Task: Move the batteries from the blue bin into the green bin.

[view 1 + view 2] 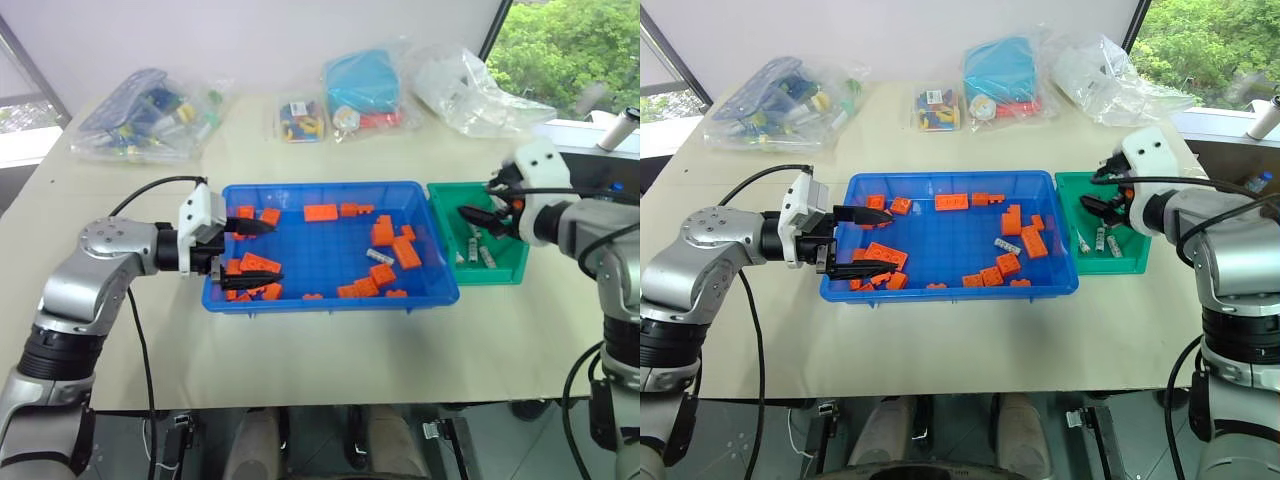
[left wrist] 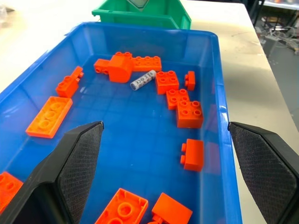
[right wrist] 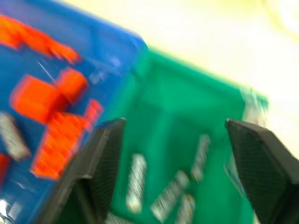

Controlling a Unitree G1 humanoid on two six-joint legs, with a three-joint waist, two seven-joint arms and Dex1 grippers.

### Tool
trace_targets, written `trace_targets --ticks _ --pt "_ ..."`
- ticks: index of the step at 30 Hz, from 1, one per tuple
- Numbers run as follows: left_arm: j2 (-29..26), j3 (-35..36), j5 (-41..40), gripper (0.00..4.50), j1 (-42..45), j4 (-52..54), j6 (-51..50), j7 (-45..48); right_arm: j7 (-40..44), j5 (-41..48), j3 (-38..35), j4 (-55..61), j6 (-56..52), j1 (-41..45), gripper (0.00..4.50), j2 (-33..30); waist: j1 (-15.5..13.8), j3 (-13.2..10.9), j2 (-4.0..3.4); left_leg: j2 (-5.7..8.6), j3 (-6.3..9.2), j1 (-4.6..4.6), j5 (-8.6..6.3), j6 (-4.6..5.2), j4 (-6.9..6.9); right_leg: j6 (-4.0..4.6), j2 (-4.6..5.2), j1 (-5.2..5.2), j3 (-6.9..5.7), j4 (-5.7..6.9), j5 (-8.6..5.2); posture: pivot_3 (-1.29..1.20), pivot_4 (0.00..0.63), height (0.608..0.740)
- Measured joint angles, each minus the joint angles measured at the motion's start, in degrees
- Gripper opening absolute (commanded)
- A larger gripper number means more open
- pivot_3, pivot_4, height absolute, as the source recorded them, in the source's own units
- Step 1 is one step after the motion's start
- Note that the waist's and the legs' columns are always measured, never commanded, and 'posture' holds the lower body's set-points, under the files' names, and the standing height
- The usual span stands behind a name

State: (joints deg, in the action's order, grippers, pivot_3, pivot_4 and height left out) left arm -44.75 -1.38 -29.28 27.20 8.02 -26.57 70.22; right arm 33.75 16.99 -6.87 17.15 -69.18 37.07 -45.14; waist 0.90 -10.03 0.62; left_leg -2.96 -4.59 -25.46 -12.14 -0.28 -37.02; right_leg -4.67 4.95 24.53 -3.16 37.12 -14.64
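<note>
Table (image 1: pixel 330 350) carrying blue bin (image 1: pixel 330 300) with green bin (image 1: pixel 515 270) touching its right end. Inside blue bin, orange bricks (image 1: pixel 405 252) scattered around one battery (image 1: pixel 380 256) near the right-hand end (several more batteries (image 1: pixel 485 255) lying in green bin). Left gripper (image 1: pixel 252 255) at blue bin's left end, fingers wide and empty; right gripper (image 1: pixel 482 205) above green bin, fingers wide, holding nothing.

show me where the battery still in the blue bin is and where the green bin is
battery (image 2: pixel 142 80), left wrist view, middle of its silver body.
blue bin (image 1: pixel 330 297), left eye view, near rim.
green bin (image 1: pixel 515 262), left eye view, right wall.
</note>
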Motion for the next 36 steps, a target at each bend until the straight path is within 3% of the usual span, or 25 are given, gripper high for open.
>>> trace_targets --ticks 11,30,35,36 --pt "-0.91 1.92 -0.41 4.5 -3.34 3.9 -1.35 -2.4 4.52 -0.03 19.92 -6.85 5.84 2.29 3.48 5.25 -0.34 -0.01 0.04 0.04 0.01 -0.08 0.0 0.01 -0.1 0.0 0.06 -0.02 0.0 -0.01 0.0 0.0 0.15 0.736" --pt "-2.4 5.68 -2.69 4.5 -8.82 8.48 -3.21 -6.03 1.77 1.56 18.3 -1.24 -0.36 -2.66 3.48 6.88 -0.27 -0.01 0.04 0.03 0.01 -0.05 0.0 0.0 -0.07 0.0 0.05 -0.02 -0.01 0.0 0.0 0.0 0.15 0.736" --pt "-2.37 5.27 -2.6 4.5 -5.93 7.11 -2.88 -5.49 0.63 -0.26 21.32 -7.79 2.81 -0.5 3.48 10.4 -0.22 -0.01 0.04 0.03 0.0 -0.05 0.0 0.0 -0.08 -0.01 0.03 -0.02 -0.01 0.0 0.0 0.0 0.15 0.736" --pt "-2.32 5.1 -2.58 4.5 -5.46 6.79 -2.78 -5.46 0.49 -0.66 21.81 -9.55 3.56 0.45 3.24 10.91 -0.23 -0.01 0.04 0.03 -0.01 -0.05 0.0 0.0 -0.08 -0.01 0.03 -0.02 0.0 0.0 0.01 0.0 0.15 0.736"
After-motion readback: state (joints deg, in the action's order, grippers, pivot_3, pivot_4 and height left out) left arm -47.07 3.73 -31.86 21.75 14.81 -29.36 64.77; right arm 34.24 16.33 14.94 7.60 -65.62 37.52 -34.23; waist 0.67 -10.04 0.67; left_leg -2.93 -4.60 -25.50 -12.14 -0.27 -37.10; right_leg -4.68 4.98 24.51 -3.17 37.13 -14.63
